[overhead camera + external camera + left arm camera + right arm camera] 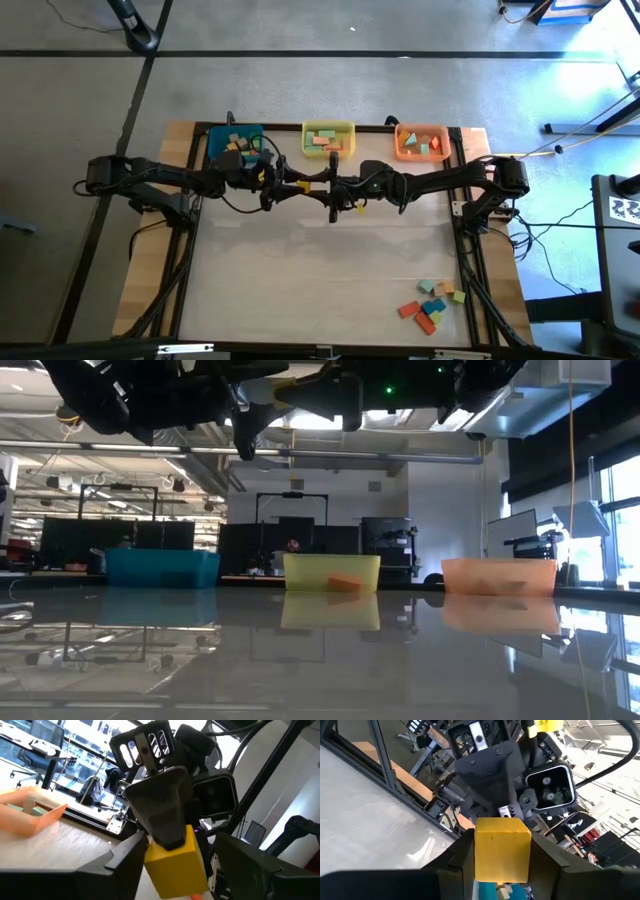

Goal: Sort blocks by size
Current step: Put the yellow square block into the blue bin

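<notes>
mid-air handover above the desk (300,290): right claw (502,865) pinches the yellow cube (502,849), left claw (172,852) spread around it; early release risks dropping it.

Three bins are seen in a row at the upper middle of the high view: one blue bin (222,135), one yellow bin (328,128) and one orange bin (421,130). Two arms are counted. One yellow block (502,851) is seen between them. About eight loose blocks (430,303) are clustered at lower right.
</notes>
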